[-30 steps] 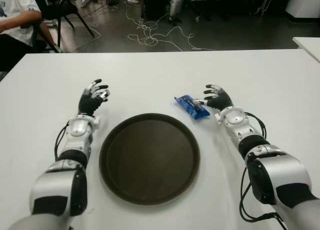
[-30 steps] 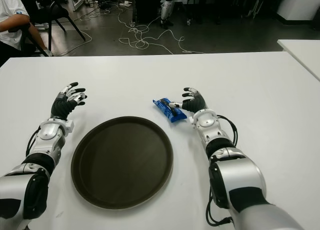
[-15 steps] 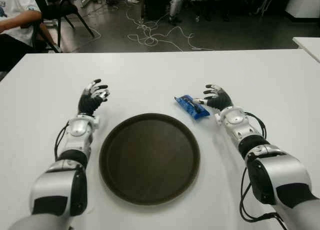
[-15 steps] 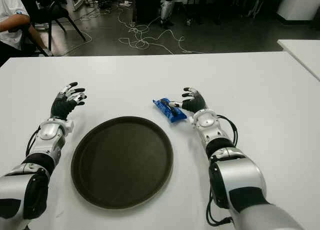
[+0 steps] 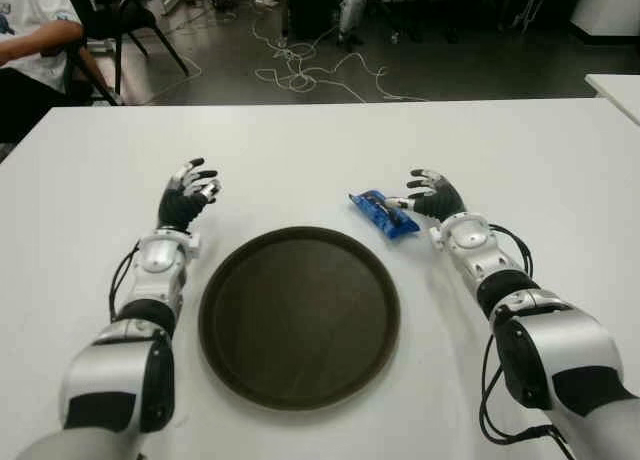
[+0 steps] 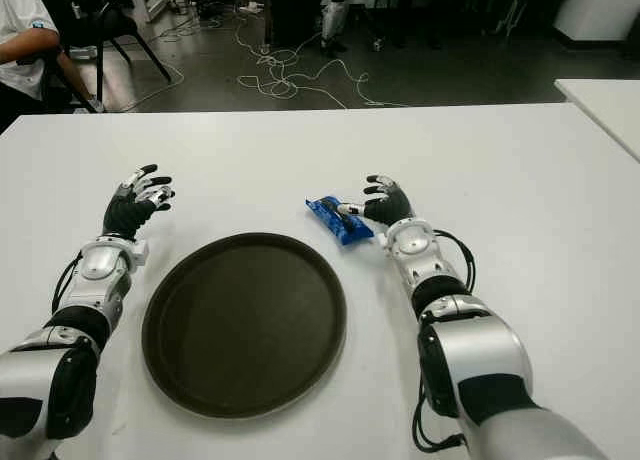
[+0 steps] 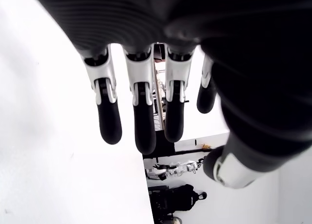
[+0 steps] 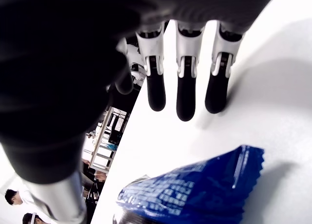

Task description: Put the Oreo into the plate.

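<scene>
The Oreo is a blue packet (image 5: 383,213) lying flat on the white table just beyond the upper right rim of the round dark plate (image 5: 299,316). My right hand (image 5: 430,195) is beside the packet's right end, fingers spread, thumb tip at the wrapper's edge, not gripping it. The right wrist view shows the blue packet (image 8: 195,192) under the open fingers (image 8: 186,87). My left hand (image 5: 188,193) shows left of the plate, fingers relaxed, holding nothing.
The white table (image 5: 320,145) stretches well beyond both hands. A seated person (image 5: 30,40) and a chair are at the far left behind the table. Cables lie on the floor beyond the far edge. Another white table corner (image 5: 615,85) is at far right.
</scene>
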`<action>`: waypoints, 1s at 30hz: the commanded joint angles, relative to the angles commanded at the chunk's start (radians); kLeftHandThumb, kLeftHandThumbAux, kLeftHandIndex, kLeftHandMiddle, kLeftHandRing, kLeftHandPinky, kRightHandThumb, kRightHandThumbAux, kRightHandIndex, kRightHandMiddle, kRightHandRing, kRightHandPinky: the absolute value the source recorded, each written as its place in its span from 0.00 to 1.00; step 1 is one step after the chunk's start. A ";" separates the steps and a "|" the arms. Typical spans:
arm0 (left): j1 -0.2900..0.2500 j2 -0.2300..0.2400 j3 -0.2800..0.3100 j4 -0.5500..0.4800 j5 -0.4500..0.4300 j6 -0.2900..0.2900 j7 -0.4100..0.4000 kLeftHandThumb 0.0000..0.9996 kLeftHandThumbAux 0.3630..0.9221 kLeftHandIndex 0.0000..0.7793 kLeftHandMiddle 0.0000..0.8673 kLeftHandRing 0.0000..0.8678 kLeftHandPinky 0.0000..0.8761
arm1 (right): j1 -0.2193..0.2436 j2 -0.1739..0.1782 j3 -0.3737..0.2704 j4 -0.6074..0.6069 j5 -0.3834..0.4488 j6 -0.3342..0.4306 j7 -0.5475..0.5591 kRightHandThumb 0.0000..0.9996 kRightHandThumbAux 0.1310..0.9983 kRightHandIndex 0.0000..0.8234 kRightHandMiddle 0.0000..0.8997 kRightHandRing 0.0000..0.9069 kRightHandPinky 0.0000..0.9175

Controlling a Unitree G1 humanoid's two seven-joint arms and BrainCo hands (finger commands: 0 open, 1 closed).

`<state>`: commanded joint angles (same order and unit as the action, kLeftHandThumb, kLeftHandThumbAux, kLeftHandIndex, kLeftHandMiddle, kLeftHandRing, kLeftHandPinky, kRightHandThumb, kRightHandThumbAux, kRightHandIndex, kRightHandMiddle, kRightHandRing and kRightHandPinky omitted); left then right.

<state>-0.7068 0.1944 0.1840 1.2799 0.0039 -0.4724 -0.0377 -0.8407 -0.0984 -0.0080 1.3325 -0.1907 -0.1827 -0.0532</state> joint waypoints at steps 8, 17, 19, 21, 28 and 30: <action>0.000 -0.001 0.006 -0.001 -0.008 -0.004 -0.013 0.37 0.63 0.22 0.32 0.35 0.36 | -0.001 0.000 0.002 0.001 -0.001 0.007 -0.002 0.00 0.76 0.23 0.28 0.29 0.32; -0.001 -0.002 0.014 -0.002 -0.017 0.003 -0.024 0.39 0.62 0.20 0.31 0.35 0.37 | 0.001 0.000 0.006 0.001 -0.005 -0.001 -0.003 0.00 0.76 0.23 0.28 0.29 0.33; -0.002 -0.002 0.014 -0.002 -0.015 0.004 -0.018 0.38 0.61 0.21 0.31 0.35 0.37 | 0.001 0.000 0.005 0.001 -0.003 -0.003 -0.001 0.00 0.76 0.23 0.28 0.29 0.33; -0.001 -0.001 0.011 -0.003 -0.010 0.002 -0.011 0.37 0.62 0.21 0.31 0.35 0.37 | 0.001 0.000 0.004 0.001 -0.002 -0.004 0.000 0.00 0.76 0.23 0.28 0.29 0.32; 0.004 0.001 0.002 -0.005 0.001 -0.007 0.001 0.38 0.65 0.21 0.30 0.35 0.37 | 0.004 0.001 0.003 0.001 -0.002 -0.006 -0.003 0.00 0.76 0.21 0.26 0.28 0.32; 0.006 0.002 0.004 -0.005 -0.002 -0.011 -0.006 0.39 0.64 0.21 0.31 0.35 0.38 | 0.004 0.001 0.007 0.000 -0.007 -0.008 -0.011 0.00 0.76 0.21 0.26 0.27 0.31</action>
<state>-0.7005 0.1960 0.1878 1.2746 0.0020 -0.4831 -0.0438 -0.8363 -0.0978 -0.0008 1.3330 -0.1974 -0.1906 -0.0640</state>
